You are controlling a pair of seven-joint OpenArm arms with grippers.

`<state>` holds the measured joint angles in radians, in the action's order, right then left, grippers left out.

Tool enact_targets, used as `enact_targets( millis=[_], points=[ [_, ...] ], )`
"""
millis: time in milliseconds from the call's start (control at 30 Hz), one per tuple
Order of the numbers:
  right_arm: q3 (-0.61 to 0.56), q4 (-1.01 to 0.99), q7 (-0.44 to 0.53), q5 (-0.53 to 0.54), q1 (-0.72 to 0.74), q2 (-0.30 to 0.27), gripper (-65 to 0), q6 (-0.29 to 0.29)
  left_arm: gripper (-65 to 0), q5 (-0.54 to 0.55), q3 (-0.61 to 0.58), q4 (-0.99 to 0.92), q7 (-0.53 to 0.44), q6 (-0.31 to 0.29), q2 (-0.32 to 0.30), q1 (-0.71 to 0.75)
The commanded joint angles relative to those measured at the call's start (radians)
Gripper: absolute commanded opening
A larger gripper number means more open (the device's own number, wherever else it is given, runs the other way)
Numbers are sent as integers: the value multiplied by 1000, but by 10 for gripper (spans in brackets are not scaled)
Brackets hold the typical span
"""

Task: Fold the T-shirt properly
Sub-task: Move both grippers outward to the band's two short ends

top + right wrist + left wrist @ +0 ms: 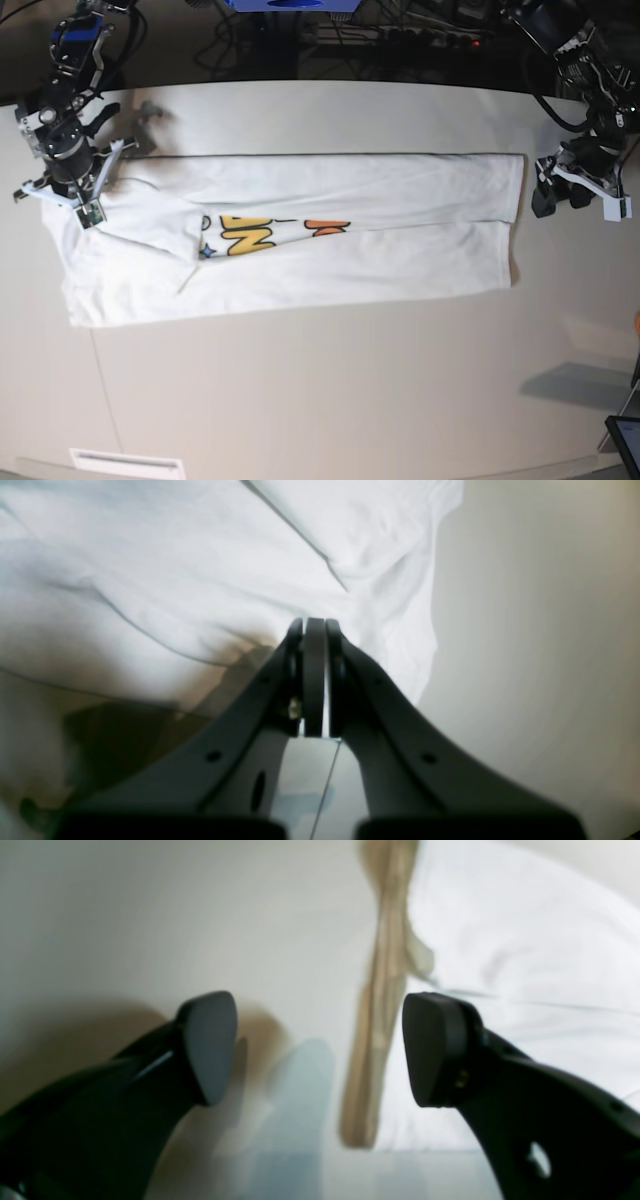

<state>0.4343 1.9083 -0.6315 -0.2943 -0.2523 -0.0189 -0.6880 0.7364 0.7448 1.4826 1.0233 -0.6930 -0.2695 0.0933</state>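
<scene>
**Fig.: T-shirt part-folded on table; handling properties & grasp sites**

Table [330, 400]: pale, smooth, wide; carries the whole garment w/ bare margin on all sides.

T-shirt [400, 240]: large white cotton, lying flat as a long horizontal band across the table's middle in the base view. Both long edges are folded in toward the centre line, leaving a strip of the yellow/orange/blue print [265, 235] exposed between the flaps. Judged light, soft, limp; no stiffness, so any lifted part will sag & drag the rest. Cloth on smooth top prob. slides easily. Not fragile. Thin edges need a low, pinching approach. Best holds: the corners of a short end, both at once, so the end carries over square.

Right gripper [314, 675]: at the base view's left end, over the wrinkled cloth there. Jaws pressed together; right wrist view shows no fabric between the pads, so it seems to hold nothing.

Left gripper [320, 1050]: at the opposite short end, just beside the shirt's edge, on bare table. Jaws spread wide, nothing between them; left wrist view shows the cloth's edge near one pad but not gripped.
</scene>
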Motion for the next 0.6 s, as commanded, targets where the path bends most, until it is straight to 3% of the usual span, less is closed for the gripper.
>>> enact_targets(
  millis=[0, 367, 567],
  points=[
    [2, 17, 14, 4, 9, -8, -634, 8, -144, 27, 9, 14, -18, -5, -23, 1],
    [2, 13, 12, 4, 12, -8, -634, 8, -144, 38, -8, 3, -14, -5, -14, -39],
    [1, 13, 12, 4, 14, -8, -634, 8, -151, 36, -69, -96, -16, -5, -1, -88]
  ],
)
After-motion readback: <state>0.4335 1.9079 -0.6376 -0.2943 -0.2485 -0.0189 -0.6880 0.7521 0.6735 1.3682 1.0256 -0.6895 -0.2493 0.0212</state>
